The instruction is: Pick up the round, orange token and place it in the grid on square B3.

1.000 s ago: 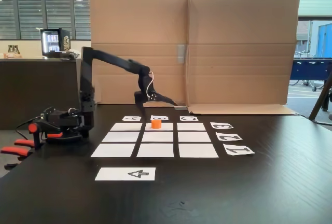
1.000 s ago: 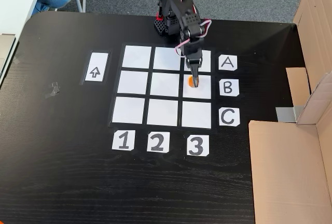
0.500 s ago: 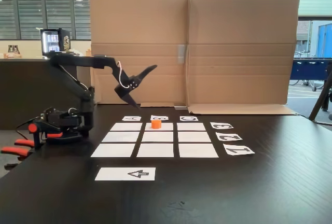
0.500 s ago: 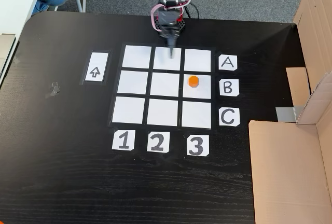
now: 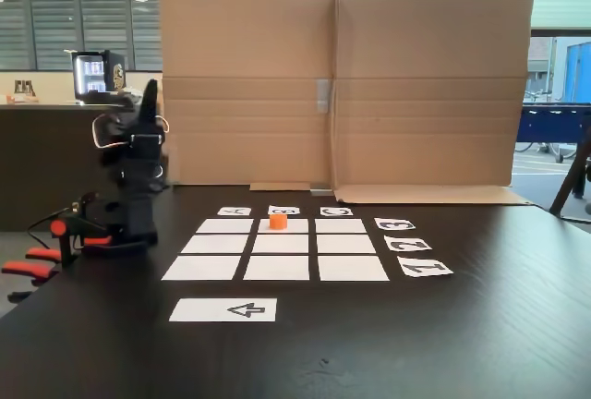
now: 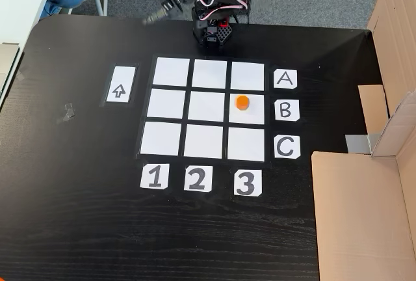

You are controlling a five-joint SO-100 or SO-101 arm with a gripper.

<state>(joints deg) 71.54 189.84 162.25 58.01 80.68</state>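
Observation:
The orange token (image 6: 242, 102) stands upright on square B3 (image 6: 254, 116), the middle right rectangle of the grid (image 6: 208, 107) in a fixed view from above. From the table-level fixed view the token (image 5: 277, 222) sits in the far row of the grid (image 5: 277, 268), on its middle square B3 (image 5: 295, 226). The black arm is folded back over its base at the table edge. My gripper (image 5: 149, 88) points mostly sideways, well away from the token and holding nothing. It shows blurred (image 6: 151, 18) from above, so the gap between its jaws is unclear.
A white arrow card (image 6: 119, 84) lies beside the grid. Letter cards A B C (image 6: 286, 110) and number cards 1 2 3 (image 6: 197, 179) border it. A cardboard wall (image 5: 416, 85) stands behind the table. Red clamps (image 5: 37, 265) sit near the arm's base (image 6: 212, 34).
The arm has pulled back from above the grid and folded over its base, the gripper swinging up and away. The token has stayed on its square.

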